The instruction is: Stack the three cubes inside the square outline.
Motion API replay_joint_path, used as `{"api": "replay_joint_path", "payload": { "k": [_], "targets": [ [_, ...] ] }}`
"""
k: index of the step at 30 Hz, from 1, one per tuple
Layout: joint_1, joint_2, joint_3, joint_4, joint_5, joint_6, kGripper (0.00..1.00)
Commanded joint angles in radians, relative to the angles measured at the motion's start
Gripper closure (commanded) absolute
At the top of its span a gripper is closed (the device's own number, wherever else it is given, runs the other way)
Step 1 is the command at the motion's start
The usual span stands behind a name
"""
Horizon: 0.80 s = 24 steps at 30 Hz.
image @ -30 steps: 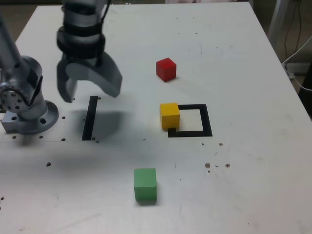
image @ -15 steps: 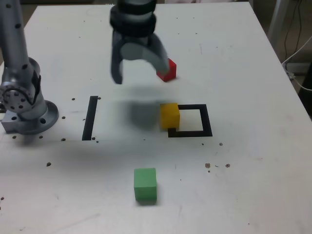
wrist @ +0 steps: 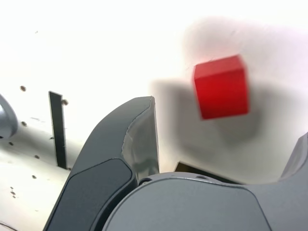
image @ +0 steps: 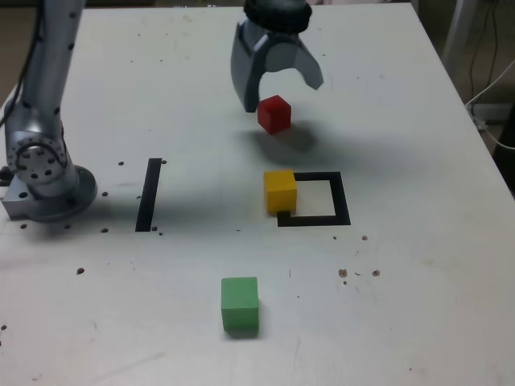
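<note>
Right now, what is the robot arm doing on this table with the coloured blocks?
The arm's gripper hangs open just above the red cube, which sits on the table below the fingers and is not yet grasped. The yellow cube rests on one edge of the square outline, at the exterior view's left side of it, not fully inside. The green cube lies apart, nearer the camera. No cubes are stacked yet.
</note>
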Motion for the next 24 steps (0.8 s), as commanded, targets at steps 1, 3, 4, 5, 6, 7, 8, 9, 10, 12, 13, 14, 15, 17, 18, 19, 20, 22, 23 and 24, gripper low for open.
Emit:
{"api": "replay_joint_path", "payload": {
  "k": [1,3,4,5,6,7,8,9,10,12,13,14,15,17,18,19,20,22,23,24],
  "targets": [
    [0.015,0.04,-0.031,0.017,-0.008,0.006,0.01],
    [0.027,0.068,-0.048,0.026,-0.017,0.01,0.01],
    [0.033,0.08,-0.053,0.028,-0.021,0.012,0.02],
    [0.039,0.09,-0.056,0.03,-0.024,0.014,0.02],
    [0.044,0.099,-0.058,0.031,-0.028,0.016,0.02],
    [0.048,0.107,-0.06,0.031,-0.031,0.017,0.02],
    [0.052,0.116,-0.062,0.032,-0.034,0.021,0.02],
    [0.054,0.12,-0.063,0.033,-0.036,0.022,0.02],
    [0.056,0.126,-0.065,0.034,-0.039,0.025,0.02],
    [0.058,0.133,-0.068,0.038,-0.04,0.029,0.02],
    [0.059,0.135,-0.069,0.04,-0.041,0.03,0.03],
    [0.059,0.138,-0.071,0.043,-0.042,0.032,0.03],
    [0.06,0.14,-0.073,0.045,-0.042,0.033,0.03],
    [0.06,0.144,-0.08,0.049,-0.042,0.036,0.05],
    [0.06,0.147,-0.085,0.051,-0.042,0.037,0.06],
    [0.06,0.15,-0.09,0.054,-0.042,0.039,0.07],
    [0.061,0.153,-0.095,0.057,-0.043,0.041,0.09],
    [0.062,0.162,-0.107,0.066,-0.046,0.046,0.13],
    [0.064,0.166,-0.112,0.07,-0.05,0.048,0.16],
    [0.065,0.171,-0.115,0.074,-0.054,0.049,0.19]
  ]
}}
